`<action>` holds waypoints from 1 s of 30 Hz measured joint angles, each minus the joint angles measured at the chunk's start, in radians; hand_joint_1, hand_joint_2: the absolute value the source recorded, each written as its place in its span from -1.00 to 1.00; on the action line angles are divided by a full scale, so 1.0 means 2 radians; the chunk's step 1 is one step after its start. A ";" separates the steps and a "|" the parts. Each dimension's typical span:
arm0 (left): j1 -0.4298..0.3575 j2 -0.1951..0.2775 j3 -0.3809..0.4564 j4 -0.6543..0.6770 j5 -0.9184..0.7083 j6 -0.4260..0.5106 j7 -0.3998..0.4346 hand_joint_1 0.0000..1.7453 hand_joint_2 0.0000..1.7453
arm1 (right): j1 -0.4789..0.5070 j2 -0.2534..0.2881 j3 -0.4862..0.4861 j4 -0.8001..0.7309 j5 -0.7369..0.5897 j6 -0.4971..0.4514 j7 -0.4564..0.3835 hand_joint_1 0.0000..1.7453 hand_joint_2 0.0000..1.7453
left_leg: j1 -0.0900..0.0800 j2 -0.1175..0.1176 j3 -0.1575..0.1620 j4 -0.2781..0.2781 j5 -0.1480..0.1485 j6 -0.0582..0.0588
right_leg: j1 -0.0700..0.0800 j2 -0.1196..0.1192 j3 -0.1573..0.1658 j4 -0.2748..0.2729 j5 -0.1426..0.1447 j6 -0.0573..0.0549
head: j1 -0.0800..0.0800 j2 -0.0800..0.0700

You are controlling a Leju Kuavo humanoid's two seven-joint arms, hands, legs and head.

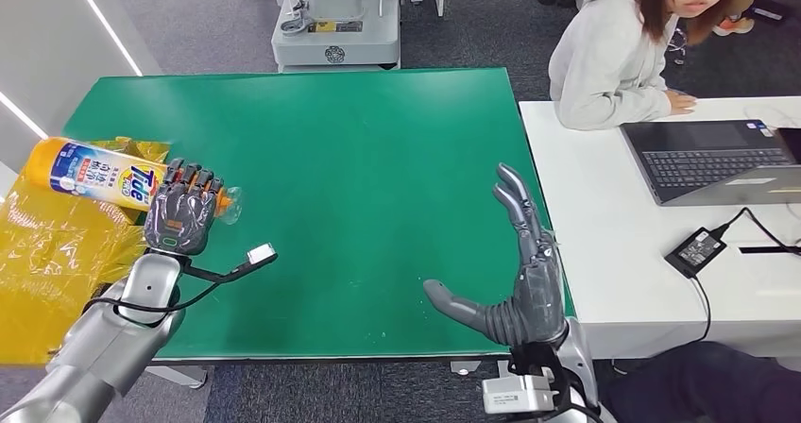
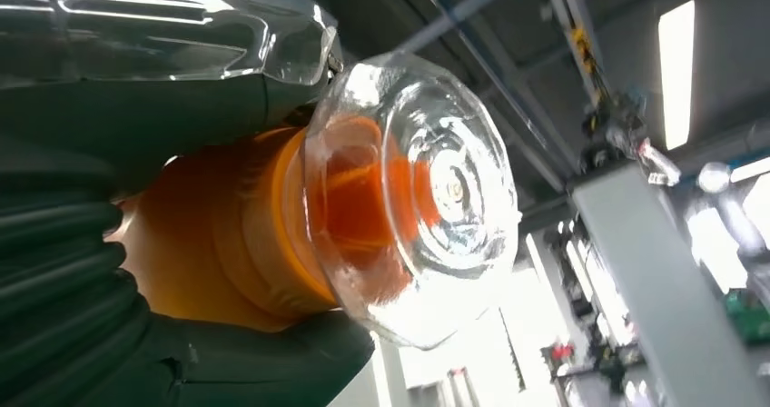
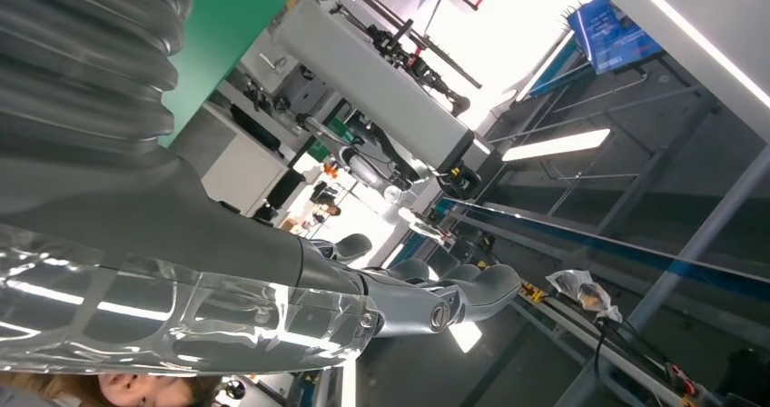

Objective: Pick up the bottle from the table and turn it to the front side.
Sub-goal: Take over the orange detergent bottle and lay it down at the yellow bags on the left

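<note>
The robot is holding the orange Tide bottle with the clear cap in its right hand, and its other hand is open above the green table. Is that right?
Not quite. In the head view, the left hand grips the orange Tide bottle with the clear cap, not the right. The right hand is the one open above the green table.

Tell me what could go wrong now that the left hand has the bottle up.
The left hand grips the bottle near its cap end, so the long body sticks out sideways and might lever loose while turning. It hangs at the table's left edge over yellow plastic; a slip could drop it off the table.
</note>
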 joint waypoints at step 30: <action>-0.005 -0.021 0.020 0.205 0.000 -0.018 -0.009 0.09 1.00 | 0.015 0.000 0.004 -0.001 0.008 0.034 0.000 -1.00 1.00 | 0.000 0.000 0.000 0.000 0.000 0.000 | 0.000 0.000 0.000 0.000 0.000 0.000 | 0.000 0.000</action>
